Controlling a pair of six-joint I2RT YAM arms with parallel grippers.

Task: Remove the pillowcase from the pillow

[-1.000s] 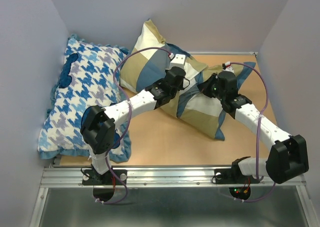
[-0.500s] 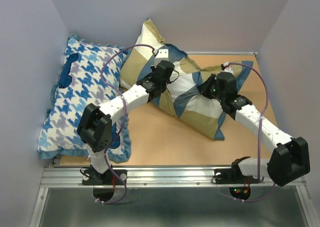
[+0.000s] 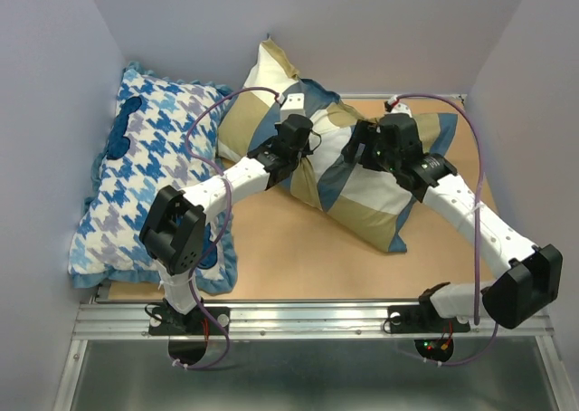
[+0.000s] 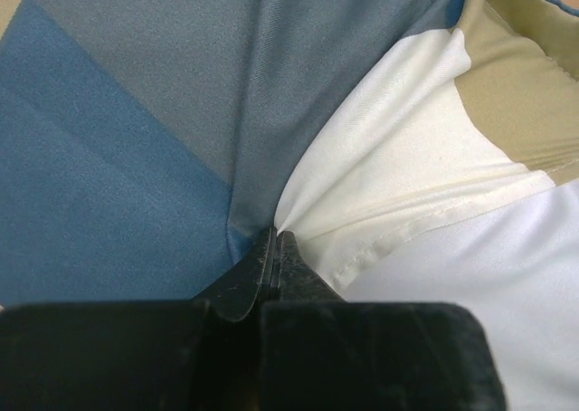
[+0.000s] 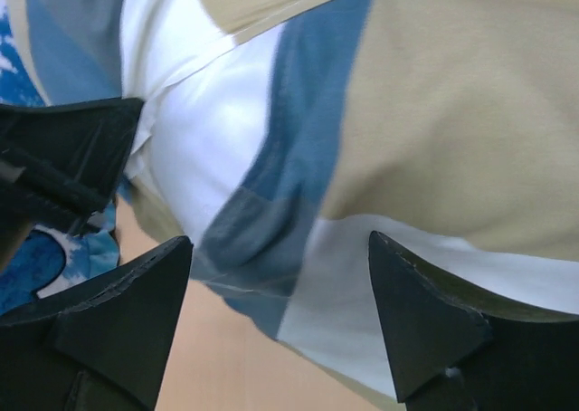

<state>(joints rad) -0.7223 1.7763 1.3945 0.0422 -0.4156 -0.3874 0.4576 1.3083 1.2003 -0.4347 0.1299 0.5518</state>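
Toward the table's (image 3: 271, 257) far side, I held the pillowcase (image 3: 362, 194) hem pinched in my left gripper (image 4: 274, 253), anchoring it beside the exposed pillow (image 4: 507, 284), while my right gripper (image 5: 279, 248) hung spread above, free to regrasp.

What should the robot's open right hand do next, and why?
Probably lower the right hand and close it on the pillowcase beneath it. Its jaws stand open, holding nothing, while the left hand is pinched shut on a fold of the cover, beside which the white pillow seems to show. A second grip would let the two hands pull cover and pillow apart.
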